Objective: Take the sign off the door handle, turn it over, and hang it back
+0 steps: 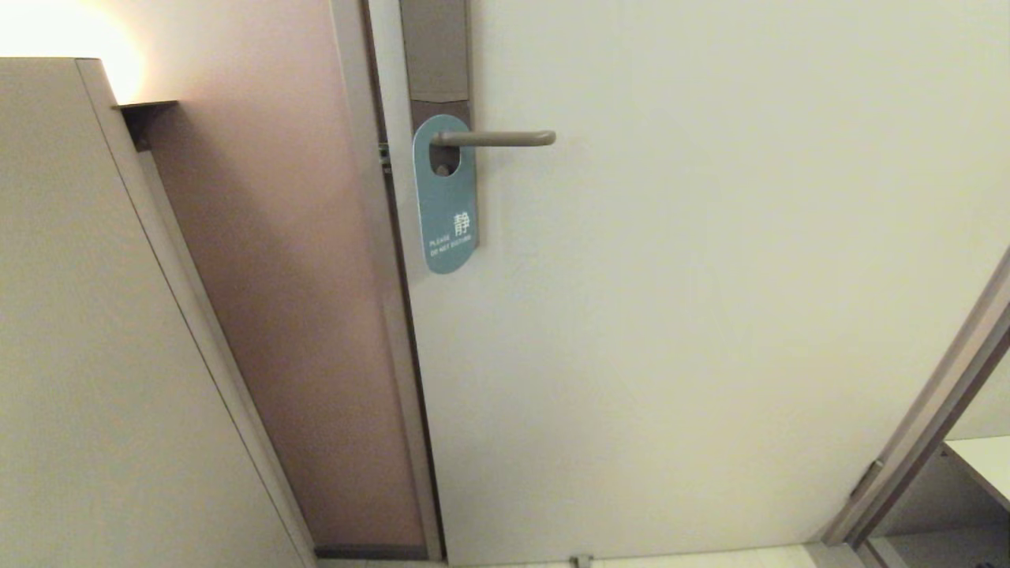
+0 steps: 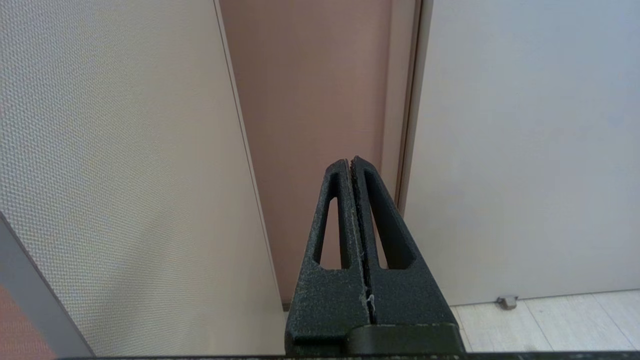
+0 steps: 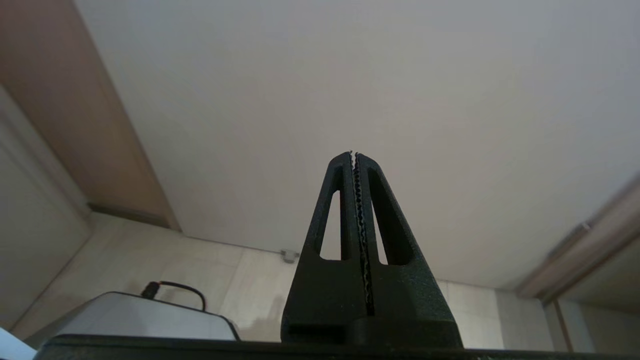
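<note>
The sign (image 1: 446,207) hangs on the door handle (image 1: 495,139), blue side out with white lettering, its round hole over the lever's base near the brownish backplate (image 1: 435,55). Neither arm shows in the head view. My left gripper (image 2: 350,161) is shut and empty, low down, facing the strip of wall beside the door frame. My right gripper (image 3: 354,154) is also shut with nothing in it, pointing at the lower part of the white door (image 3: 350,75). The sign and handle appear in neither wrist view.
A beige textured wall panel (image 1: 95,331) juts out on the left, with a pinkish recessed wall (image 1: 292,315) between it and the door frame (image 1: 394,339). A small door stop (image 2: 506,301) sits on the tiled floor. The robot's base with a black cable (image 3: 150,310) is below. Another frame edge (image 1: 931,418) stands at right.
</note>
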Available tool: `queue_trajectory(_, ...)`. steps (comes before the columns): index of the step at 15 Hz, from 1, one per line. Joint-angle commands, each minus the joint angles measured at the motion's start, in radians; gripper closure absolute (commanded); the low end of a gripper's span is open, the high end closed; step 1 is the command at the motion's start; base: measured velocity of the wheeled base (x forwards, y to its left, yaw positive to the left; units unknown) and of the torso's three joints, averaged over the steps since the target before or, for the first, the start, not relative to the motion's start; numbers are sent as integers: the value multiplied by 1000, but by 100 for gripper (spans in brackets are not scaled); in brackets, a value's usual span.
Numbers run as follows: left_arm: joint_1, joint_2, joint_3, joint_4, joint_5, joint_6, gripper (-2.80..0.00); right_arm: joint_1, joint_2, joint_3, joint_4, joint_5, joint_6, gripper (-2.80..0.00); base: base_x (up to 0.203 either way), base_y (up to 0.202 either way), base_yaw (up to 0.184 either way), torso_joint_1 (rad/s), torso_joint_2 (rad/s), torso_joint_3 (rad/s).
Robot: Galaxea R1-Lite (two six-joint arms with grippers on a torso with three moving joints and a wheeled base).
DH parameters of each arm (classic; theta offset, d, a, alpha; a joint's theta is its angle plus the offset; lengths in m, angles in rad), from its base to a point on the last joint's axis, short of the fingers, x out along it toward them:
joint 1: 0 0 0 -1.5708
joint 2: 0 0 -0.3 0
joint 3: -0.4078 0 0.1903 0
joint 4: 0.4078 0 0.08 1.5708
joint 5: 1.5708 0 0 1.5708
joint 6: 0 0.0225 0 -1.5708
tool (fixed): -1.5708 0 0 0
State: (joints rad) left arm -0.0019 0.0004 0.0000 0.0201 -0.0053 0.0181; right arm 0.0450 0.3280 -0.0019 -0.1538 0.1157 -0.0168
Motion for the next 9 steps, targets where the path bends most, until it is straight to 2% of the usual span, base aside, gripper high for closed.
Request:
queue_trajectory(1,0,0,0,1,1,0,0,-15,-118,0,26,-3,-2,0,0,0,0,0,0,0)
queue_trajectory(9,-1,0,0,0,0,0,0,-40,-320,-1,97,-74,-11,0,0,0,0,0,0,0)
